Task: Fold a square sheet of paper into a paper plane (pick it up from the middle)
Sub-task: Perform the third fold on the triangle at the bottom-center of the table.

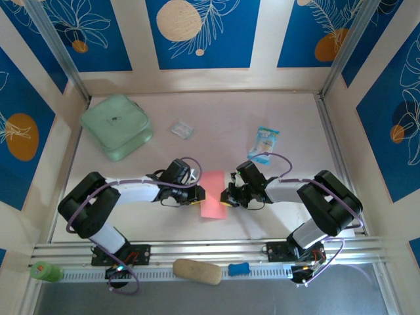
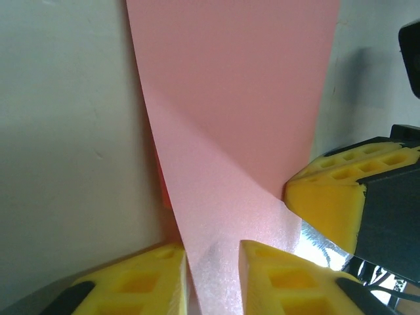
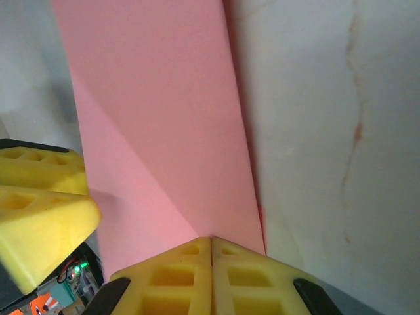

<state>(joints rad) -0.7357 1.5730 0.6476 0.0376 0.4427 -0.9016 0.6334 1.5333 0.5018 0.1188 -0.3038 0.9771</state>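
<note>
**A:** The square sheet of paper (image 1: 211, 195) lies close to the near edge of the surface (image 1: 216, 111), about midway between its left and right edges. From above it reads as a narrow oblong, not a square!

**B:** So I'd call the centre fold made. Up close there's a slanting crease too, with one flap raised off the sheet.

**A:** That'd be a nose corner in hand, I reckon. No point, no wings, no dart yet, so we're early in the job.

**B:** Now the left pincer (image 2: 213, 272): narrow, a pad each side of that raised flap, a slim gap showing between them. Clamped? I can't say.

**A:** And the right pincer (image 3: 211, 262): pads pressed flat together, tips right at the sheet's opposite edge. Pinching or pinning it down, I can't tell.

**B:** What's left, by my guess: finish this corner, match the other, then fold the wings.

**A:** Further out, the mint-green pouch (image 1: 117, 126) sits in the far left corner. The clear wrapper (image 1: 182, 128) and the snack packet (image 1: 264, 144) lie in the far half, well apart from the action.
</note>
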